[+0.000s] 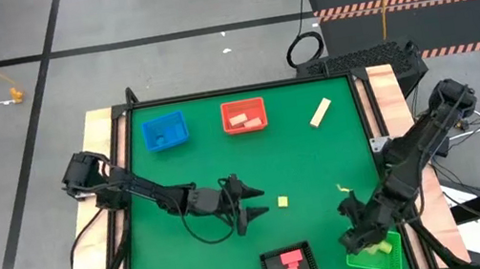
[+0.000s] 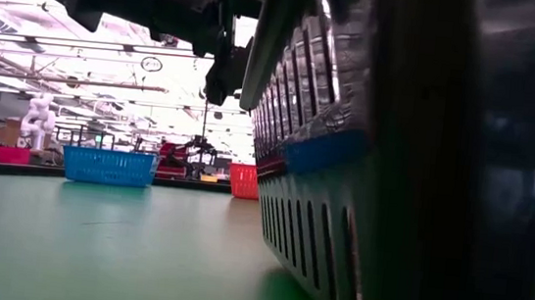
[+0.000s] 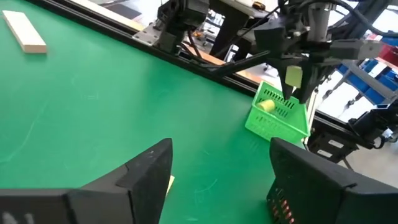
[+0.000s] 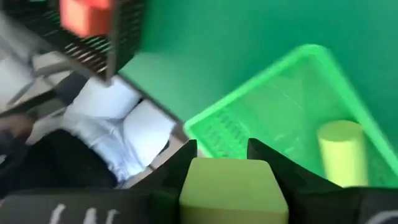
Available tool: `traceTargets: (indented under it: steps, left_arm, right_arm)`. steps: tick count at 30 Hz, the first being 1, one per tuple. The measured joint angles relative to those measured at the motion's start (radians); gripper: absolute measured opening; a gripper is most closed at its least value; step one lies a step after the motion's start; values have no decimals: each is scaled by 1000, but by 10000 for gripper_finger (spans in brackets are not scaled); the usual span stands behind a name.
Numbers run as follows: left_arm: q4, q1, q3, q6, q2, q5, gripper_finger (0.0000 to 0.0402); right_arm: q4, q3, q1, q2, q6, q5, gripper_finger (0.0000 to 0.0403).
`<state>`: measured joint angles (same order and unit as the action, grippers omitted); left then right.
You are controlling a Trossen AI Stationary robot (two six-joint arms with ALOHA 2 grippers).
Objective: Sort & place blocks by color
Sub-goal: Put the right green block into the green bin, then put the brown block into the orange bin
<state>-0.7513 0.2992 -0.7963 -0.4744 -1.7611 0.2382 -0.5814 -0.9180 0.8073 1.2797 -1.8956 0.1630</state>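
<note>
Sorting is partly done: blue tray [image 1: 164,132] holds a blue block, red tray [image 1: 244,115] holds tan pieces, black tray [image 1: 289,267] holds a pink block [image 1: 292,262], green tray [image 1: 376,256] already has a yellow-green cylinder [image 4: 342,152]. Right gripper [image 1: 355,224] sits over the green tray, fingers pinching a yellow-green block [image 4: 231,182], smooth, flat-faced. Left to sort: tan bar [image 1: 320,113] and small yellow cube [image 1: 283,202], both loose on the mat. Left gripper [image 1: 253,202] hovers just beside the cube, fingers spread, empty.
</note>
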Motion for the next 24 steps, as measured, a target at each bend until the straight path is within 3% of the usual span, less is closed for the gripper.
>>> traceTargets:
  steps: [9,13,20,24]
  left_arm:
    - [142,-1,0,-1,0,-1,242]
    - [205,-1,0,90,0,-1,241]
    - [208,-1,0,312,0,-6,241]
    - [208,0,0,319,0,-28,241]
  right_arm:
    - [-14,0,33,0,-60,-4,218]
    - [-6,0,32,0,-56,-5,252]
    - [136,0,30,0,-27,-12,273]
    - [207,0,26,0,101,-164,268]
